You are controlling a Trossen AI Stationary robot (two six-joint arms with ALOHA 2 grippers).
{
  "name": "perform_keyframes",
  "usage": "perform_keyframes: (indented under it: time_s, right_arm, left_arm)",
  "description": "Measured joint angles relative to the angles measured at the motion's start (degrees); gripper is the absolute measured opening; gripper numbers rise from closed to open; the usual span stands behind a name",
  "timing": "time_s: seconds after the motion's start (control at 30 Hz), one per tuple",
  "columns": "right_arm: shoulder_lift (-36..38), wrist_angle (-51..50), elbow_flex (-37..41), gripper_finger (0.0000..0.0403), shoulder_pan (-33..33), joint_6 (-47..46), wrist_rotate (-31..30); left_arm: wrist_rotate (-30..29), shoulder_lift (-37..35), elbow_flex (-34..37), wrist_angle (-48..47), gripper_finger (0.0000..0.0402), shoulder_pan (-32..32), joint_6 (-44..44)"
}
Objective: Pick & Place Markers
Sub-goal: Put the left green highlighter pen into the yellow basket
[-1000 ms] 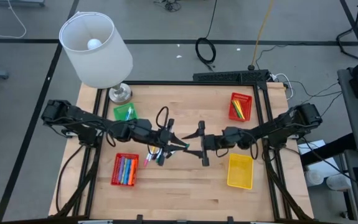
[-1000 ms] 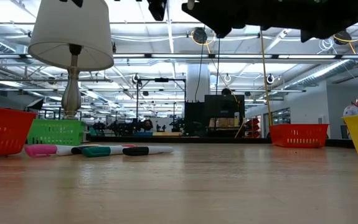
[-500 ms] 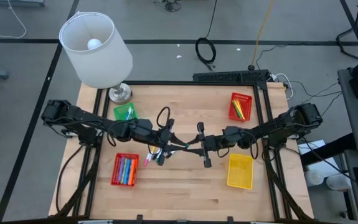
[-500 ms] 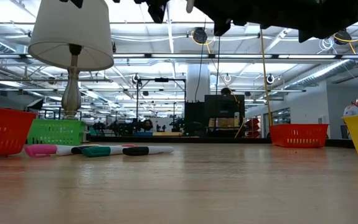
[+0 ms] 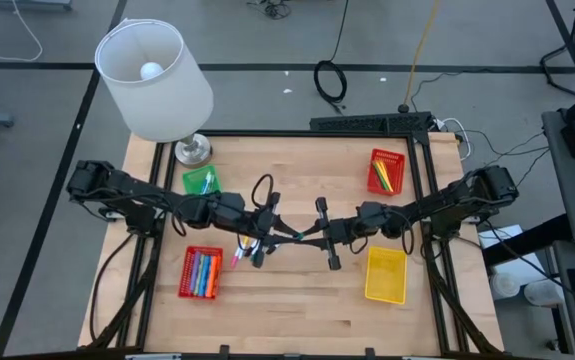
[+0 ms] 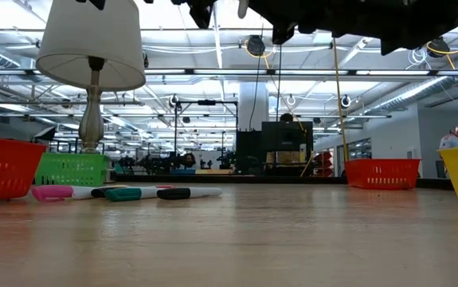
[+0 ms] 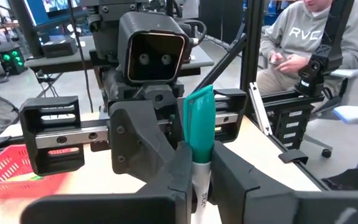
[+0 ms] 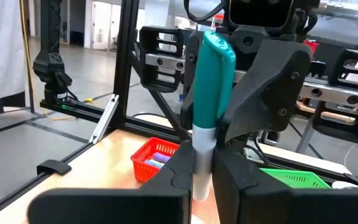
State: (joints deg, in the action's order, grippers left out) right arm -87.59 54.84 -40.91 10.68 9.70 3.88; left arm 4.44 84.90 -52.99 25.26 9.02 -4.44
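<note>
- Since a second ago, the right gripper [image 5: 314, 233] has drawn its spread fingers [image 8: 185, 165] together onto the white-barrelled marker with a teal cap [image 8: 211, 93].
- Left gripper [image 5: 285, 233] fingers [image 7: 182, 171] pinch the same marker from the opposite end, above the middle of the pale wooden surface [image 5: 297, 300].
- Pink, teal and black markers [image 6: 117, 192] lie loose on the surface near the small rectangular green basket [image 5: 200, 181].
- More markers fill the red basket [image 5: 200, 272]; the yellow basket [image 5: 385, 274] sits right.

Matte black arms [image 5: 147, 195], looping cables
</note>
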Motion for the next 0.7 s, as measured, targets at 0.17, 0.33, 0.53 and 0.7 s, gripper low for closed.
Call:
perform_keyframes:
  time_s: [0.17, 0.33, 0.53, 0.7]
  right_arm:
    - [0.1, -1.3, -0.1, 0.0021, 0.4, 0.1, -1.0]
    - [0.9, -6.8, 0.2, 0.0021, 2.5, 1.2, -3.2]
    - [8.4, -21.3, -1.1, 0.0021, 9.3, 0.9, -14.4]
    - [13.9, -52.4, -9.7, 0.0021, 18.3, -9.3, -26.3]
  left_arm:
    - [-2.1, -0.2, 0.0, 1.4, 0.0096, 0.2, 3.4]
    - [-3.5, -3.5, 0.0, 2.4, 0.0193, 0.0, 5.2]
    - [-5.3, -9.2, -0.1, -2.6, 0.0281, 0.1, 4.4]
    - [-14.4, -12.6, -0.1, -10.3, 0.0309, 0.0, 3.5]
